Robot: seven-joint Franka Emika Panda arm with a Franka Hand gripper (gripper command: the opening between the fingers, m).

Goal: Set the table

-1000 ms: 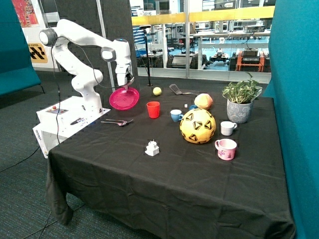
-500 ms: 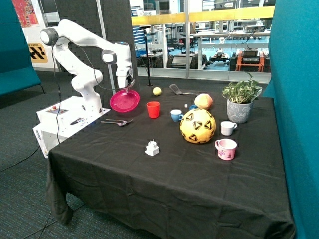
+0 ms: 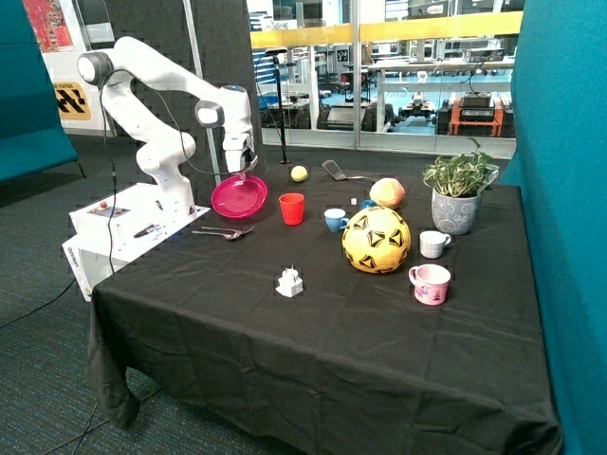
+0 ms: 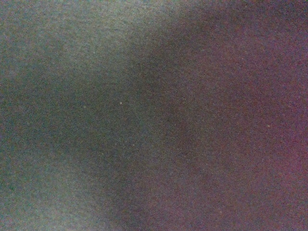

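Note:
My gripper is shut on the far rim of a pink plate and holds it tilted just above the black tablecloth, beside a red cup. A spoon and a fork lie on the cloth just in front of the plate. A small blue cup stands past the red cup. A white cup and a pink mug stand toward the other side of the table. The wrist view shows only a dark blur and no object.
A yellow football sits mid-table with an orange ball behind it. A potted plant stands at the back corner. A small yellow ball, a spatula and a small white object also lie on the cloth.
My gripper has carried the pink plate toward the red cup and slightly lower over the cloth.

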